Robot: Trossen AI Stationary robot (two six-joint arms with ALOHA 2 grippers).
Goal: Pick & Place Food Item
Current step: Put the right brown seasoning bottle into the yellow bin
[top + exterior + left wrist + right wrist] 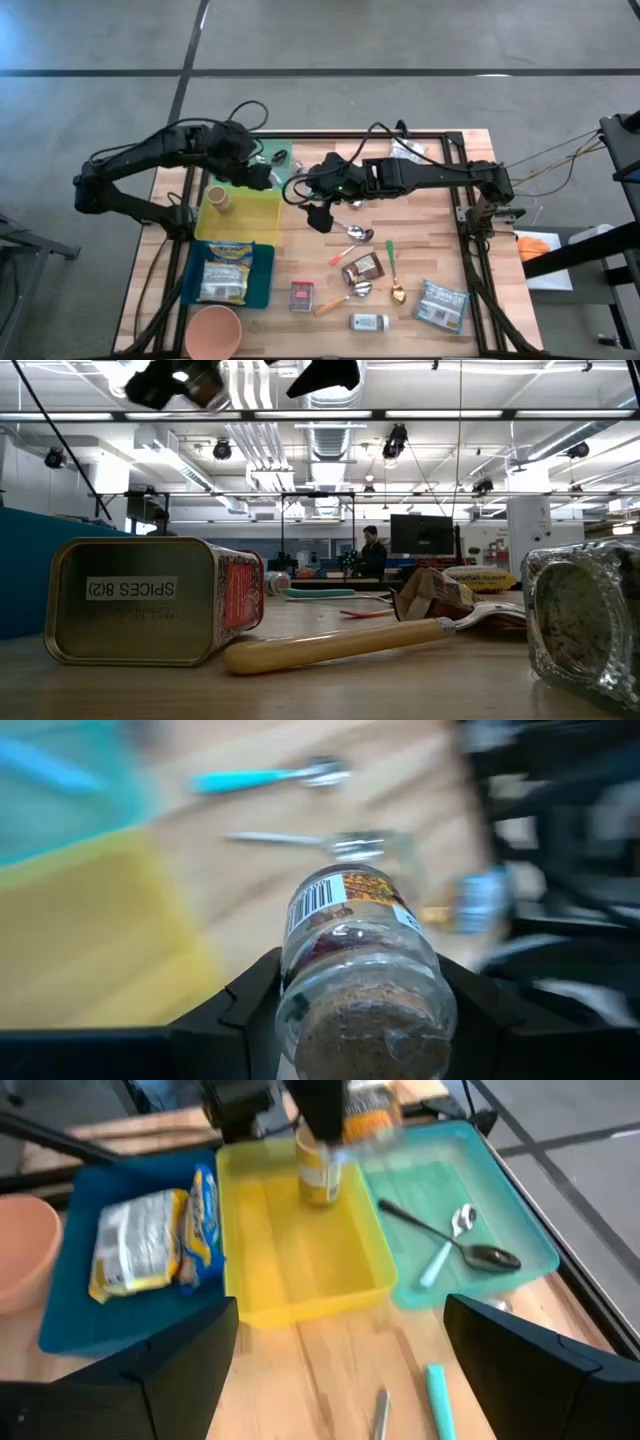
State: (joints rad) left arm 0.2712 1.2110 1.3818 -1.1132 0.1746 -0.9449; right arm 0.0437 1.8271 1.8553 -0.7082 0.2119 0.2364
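Spice jar [362, 982] is clamped in my left tool [262, 177], up off the desk [430, 250] above the far edge of the yellow tray [255, 215], where another jar [218, 199] already stands. My right tool [318, 212] hangs spread and empty beside it. Lower upright beside that jar, not onto it, then release.

Jar [220, 199] in middle tray [262, 215], packet [222, 278] in tray [264, 285] beside it, bowl [212, 331] nearest the front edge.
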